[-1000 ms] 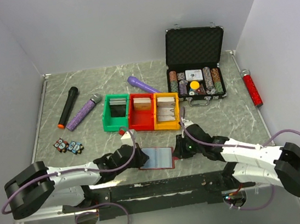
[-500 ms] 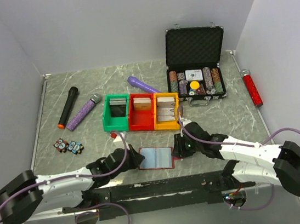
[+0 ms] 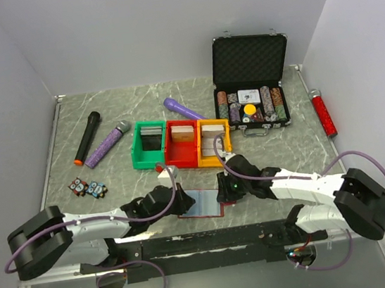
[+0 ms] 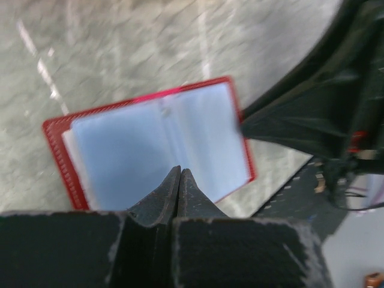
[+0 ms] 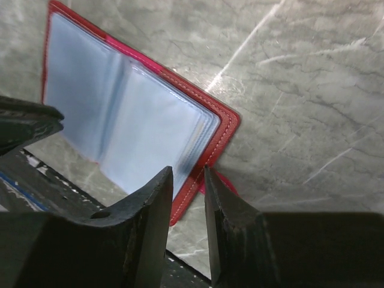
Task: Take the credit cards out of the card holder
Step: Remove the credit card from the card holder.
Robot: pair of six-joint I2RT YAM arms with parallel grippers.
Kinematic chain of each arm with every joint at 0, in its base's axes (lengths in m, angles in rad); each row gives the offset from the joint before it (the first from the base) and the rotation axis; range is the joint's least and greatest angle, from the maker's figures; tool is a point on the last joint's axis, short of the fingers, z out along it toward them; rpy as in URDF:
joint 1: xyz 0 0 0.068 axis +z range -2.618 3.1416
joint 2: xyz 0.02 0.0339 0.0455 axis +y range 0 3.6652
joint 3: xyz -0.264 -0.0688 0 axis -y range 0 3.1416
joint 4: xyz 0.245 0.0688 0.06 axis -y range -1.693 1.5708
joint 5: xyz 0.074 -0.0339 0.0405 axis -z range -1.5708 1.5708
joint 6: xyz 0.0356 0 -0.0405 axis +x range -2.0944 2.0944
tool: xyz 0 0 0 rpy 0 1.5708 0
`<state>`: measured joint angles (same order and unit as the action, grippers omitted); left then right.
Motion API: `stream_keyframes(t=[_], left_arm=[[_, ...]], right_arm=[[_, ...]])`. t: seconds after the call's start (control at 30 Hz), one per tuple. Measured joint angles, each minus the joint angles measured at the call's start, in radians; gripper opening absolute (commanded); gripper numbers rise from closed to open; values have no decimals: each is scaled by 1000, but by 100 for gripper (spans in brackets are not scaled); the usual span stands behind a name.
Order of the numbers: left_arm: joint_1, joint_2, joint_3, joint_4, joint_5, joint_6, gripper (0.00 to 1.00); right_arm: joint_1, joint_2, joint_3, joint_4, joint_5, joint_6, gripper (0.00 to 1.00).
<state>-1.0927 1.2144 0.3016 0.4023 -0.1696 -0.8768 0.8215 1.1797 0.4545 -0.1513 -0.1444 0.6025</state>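
— So, where on the table (image 3: 307, 150) is it?
— Near edge, about midway, in front of the coloured bins (image 3: 181, 145). The left gripper (image 4: 180, 172) has its fingers pressed together, tips at the thing's left side. The right gripper (image 5: 185, 175) is slightly spread over the right edge; whether it touches, I cannot tell.
— And the card holder (image 3: 202, 204) itself?
— Lying open and flat, pale sleeves up, between them.
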Motion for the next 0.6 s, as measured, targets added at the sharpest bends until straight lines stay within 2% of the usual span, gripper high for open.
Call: stream_keyframes(t=[0.23,0.6], left_arm=[[0,73,-1,-5,-8,-20,1],[0,80,-40,32,-30,-89,1]], right_arm=[[13,68,39,-1,-7,-21,33],[51,154,119,-31,9,-47,35]])
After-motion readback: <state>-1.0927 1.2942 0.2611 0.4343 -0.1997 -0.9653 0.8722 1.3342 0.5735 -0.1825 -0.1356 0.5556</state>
